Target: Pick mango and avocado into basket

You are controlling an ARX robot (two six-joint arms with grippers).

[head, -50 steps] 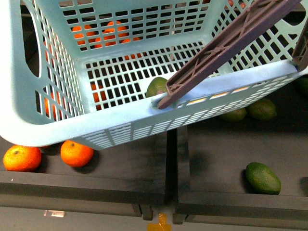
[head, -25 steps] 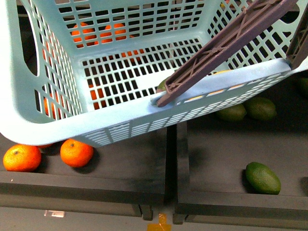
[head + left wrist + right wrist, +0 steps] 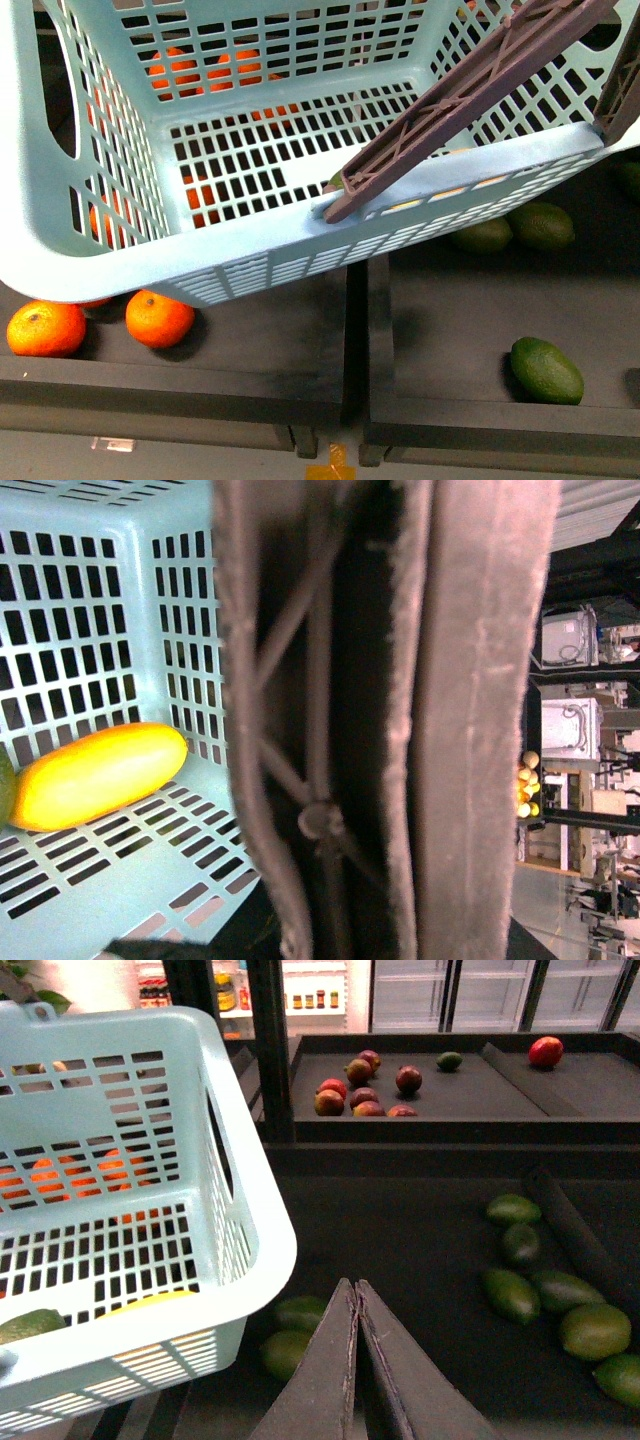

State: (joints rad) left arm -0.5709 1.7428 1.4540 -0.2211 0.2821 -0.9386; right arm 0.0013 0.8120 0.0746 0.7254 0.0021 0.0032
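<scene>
Avocado point(image 3: 338, 180) nearly all behind the basket point(image 3: 250, 245) rim and left tool.

Black display trays point(image 3: 440, 300); oranges point(image 3: 158, 318) left; green avocados point(image 3: 546, 369) right.

The right hand point(image 3: 356, 1300) shows in its wrist view with both dark fingers pressed flat together, tips touching and nothing between them, while the left hand itself shows at the basket rim.

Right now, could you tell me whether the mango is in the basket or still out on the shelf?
In. The left wrist view shows the mango lying on the slotted floor of the basket.
</scene>
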